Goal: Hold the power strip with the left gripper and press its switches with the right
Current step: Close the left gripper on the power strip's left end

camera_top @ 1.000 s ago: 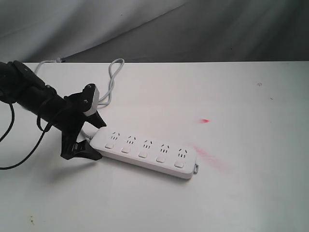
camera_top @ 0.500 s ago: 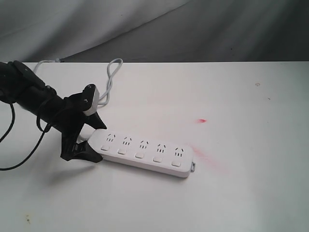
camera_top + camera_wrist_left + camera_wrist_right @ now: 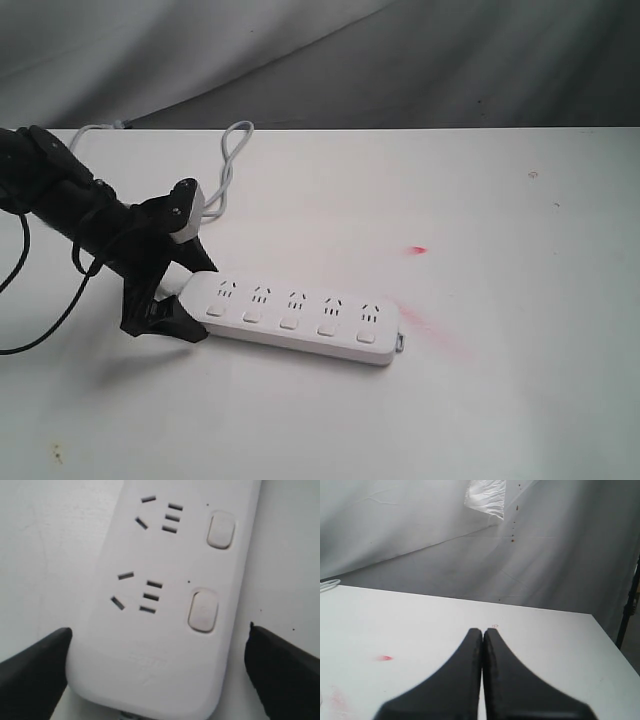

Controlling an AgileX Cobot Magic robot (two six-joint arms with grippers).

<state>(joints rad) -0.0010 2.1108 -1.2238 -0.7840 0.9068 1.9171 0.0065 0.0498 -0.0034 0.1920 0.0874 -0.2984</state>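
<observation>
The white power strip (image 3: 295,320) lies flat on the white table (image 3: 500,200), its grey cord (image 3: 228,165) looping toward the back. Its five switches (image 3: 288,323) run along the near edge; two of them (image 3: 203,611) show in the left wrist view. My left gripper (image 3: 188,292) is open and straddles the strip's cord end (image 3: 150,670). One finger (image 3: 35,675) lies against the strip's edge, while a small gap separates the other finger (image 3: 285,670) from it. My right gripper (image 3: 482,630) is shut on nothing above bare table and is out of the exterior view.
A red spot (image 3: 418,250) and a pink smear (image 3: 435,335) mark the table right of the strip. A grey draped backdrop (image 3: 400,60) hangs behind the far edge. A black cable (image 3: 20,270) trails from the left arm.
The left gripper has pushed further round the strip's cord end. The strip has slid slightly left and turned a little flatter across the view.
</observation>
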